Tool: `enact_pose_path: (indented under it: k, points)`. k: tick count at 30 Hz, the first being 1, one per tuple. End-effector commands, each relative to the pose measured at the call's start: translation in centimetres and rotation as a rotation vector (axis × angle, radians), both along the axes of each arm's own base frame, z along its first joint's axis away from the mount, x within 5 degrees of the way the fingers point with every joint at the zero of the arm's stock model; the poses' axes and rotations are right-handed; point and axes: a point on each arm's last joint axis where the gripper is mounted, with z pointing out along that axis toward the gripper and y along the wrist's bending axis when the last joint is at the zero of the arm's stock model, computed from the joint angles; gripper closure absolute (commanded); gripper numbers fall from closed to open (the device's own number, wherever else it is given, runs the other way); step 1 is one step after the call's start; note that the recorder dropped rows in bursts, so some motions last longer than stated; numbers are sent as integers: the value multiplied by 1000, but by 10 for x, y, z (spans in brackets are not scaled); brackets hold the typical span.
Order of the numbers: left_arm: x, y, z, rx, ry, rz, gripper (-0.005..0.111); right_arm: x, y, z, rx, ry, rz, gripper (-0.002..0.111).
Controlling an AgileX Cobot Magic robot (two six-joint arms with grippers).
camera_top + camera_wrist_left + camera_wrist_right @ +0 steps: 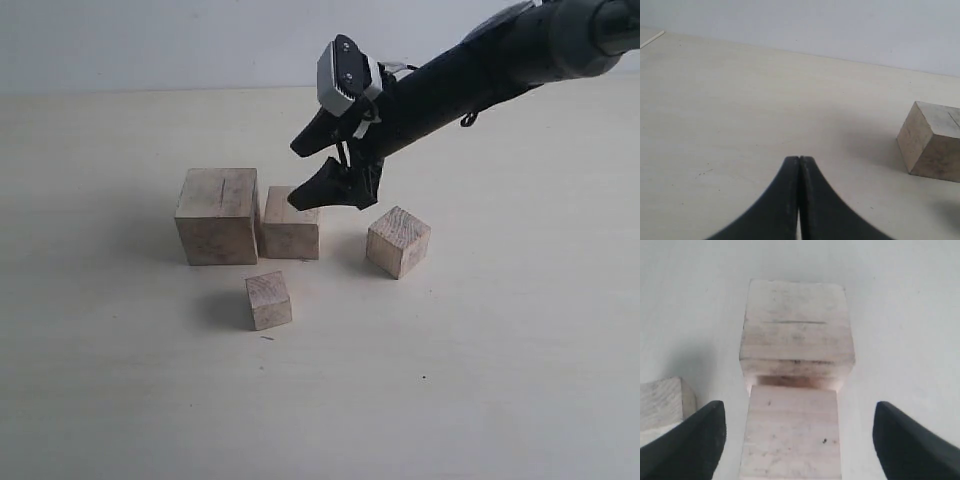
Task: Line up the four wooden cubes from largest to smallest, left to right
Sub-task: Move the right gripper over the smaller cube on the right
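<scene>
Four wooden cubes stand on the pale table. The largest [217, 215], with a slit mark on top, stands close to the second cube [291, 224] on its right. A third cube [398, 241] stands apart, turned at an angle. The smallest [268, 300] sits in front of the row. My right gripper [297, 175] hovers open just above the second cube [790, 440], its fingers [695, 440] wide on either side and touching nothing; the largest cube [797, 330] lies beyond. My left gripper [799, 159] is shut and empty, over bare table, with the largest cube [932, 142] off to one side.
The right arm [480, 70] reaches in from the upper right above the table [500, 350]. A corner of another cube [662, 402] shows beside the right gripper's finger. The left arm is outside the exterior view.
</scene>
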Motion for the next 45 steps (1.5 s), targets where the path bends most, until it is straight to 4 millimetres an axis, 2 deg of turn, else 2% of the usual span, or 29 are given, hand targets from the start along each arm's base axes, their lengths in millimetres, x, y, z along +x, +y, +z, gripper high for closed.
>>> enact_pose_path:
  k: [1,5,9,16,24,37,45]
  points:
    - [0,0,0,8,-11,-6,107,6,-13,4,-201,-32,-105,33]
    - [0,0,0,8,-11,-6,107,14,-19,-2,-273,-53,-207,33]
    - [0,0,0,8,-11,-6,107,17,-19,-8,-279,-66,-232,33]
    - [0,0,0,8,-11,-6,107,20,-18,-31,-292,-25,-251,33]
    - [0,0,0,8,-11,-6,107,23,-15,-30,-251,-38,-272,33]
    - [0,0,0,8,-11,-6,107,14,6,-38,-267,-79,-253,33]
    - [0,0,0,8,-11,-6,107,13,7,-38,-266,-41,-292,33]
